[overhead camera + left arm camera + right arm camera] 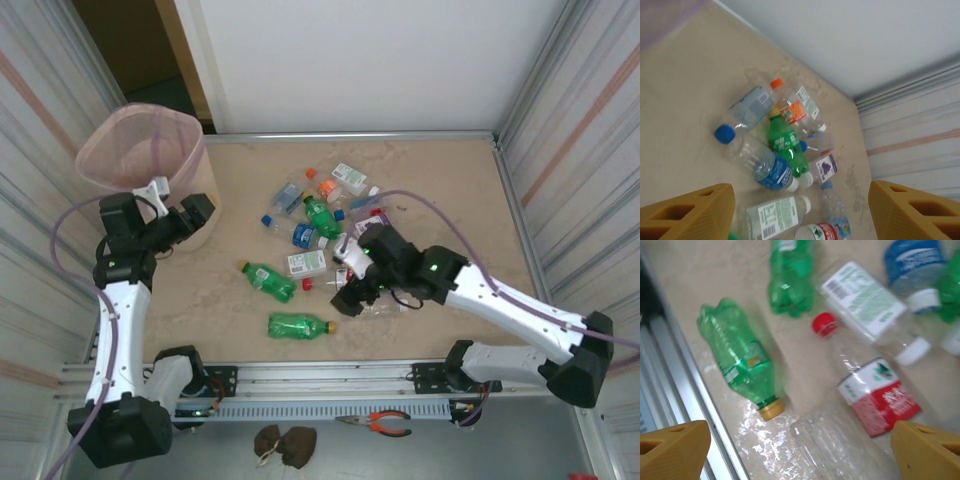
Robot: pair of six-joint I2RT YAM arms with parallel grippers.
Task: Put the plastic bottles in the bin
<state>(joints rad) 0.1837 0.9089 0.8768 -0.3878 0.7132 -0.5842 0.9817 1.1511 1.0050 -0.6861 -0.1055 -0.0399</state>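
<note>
While the bin [130, 150] stands at the far left of the table [430, 190], most of the job looks undone. The bottles [315, 215] lie scattered mid-table, well apart from it, a dozen or so as best I can count. Whether any already sit inside the bin I cannot tell, since its pale wall and the angle hide the bottom. Two green ones lie clear of the heap: one [298, 325] close to the near edge, another [268, 281] just left of the heap.

The left gripper [200, 212] hangs just beside the bin's right wall. Its arm is raised and bent at the elbow, and the wrist is turned right toward the heap. Its fingers stand apart with nothing between them.

The right arm reaches in from the near right, with the right gripper [350, 285] low over the heap's near side. Its jaws gape wide and hold nothing. On the wrist view a clear bottle [870, 390] with a red label lies on the table under the gap. The green one close to the near edge seems the likely next pick, and every bottle on the table has yet to go left to the bin.
</note>
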